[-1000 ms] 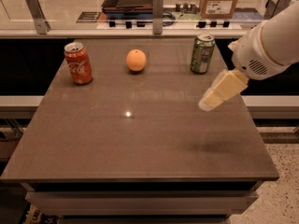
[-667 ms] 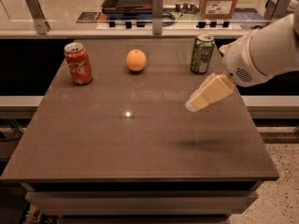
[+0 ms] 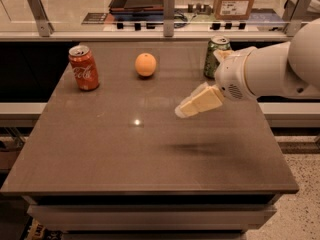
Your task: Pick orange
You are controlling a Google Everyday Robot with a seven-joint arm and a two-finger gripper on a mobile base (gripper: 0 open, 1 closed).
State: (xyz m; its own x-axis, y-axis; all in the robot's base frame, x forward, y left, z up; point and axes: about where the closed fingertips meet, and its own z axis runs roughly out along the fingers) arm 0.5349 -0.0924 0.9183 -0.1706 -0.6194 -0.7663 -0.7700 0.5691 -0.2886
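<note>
The orange (image 3: pixel 145 64) is a small round fruit on the far middle of the brown table (image 3: pixel 125 159). It sits between a red Coca-Cola can (image 3: pixel 84 67) on its left and a green can (image 3: pixel 215 55) on its right. My gripper (image 3: pixel 183 111), with cream-coloured fingers, hangs above the table's right middle. It is to the right of the orange and nearer the front, apart from it. The white arm (image 3: pixel 270 69) reaches in from the right and partly covers the green can.
A counter (image 3: pixel 165 14) with metal brackets, a dark tray and a cardboard box (image 3: pixel 233 0) runs behind the table. The table's right edge meets a speckled floor (image 3: pixel 300 184). No visible gap separates the table from the counter.
My gripper and arm have moved left, toward the middle of the table and closer to the orange. The orange and both cans have not moved.
</note>
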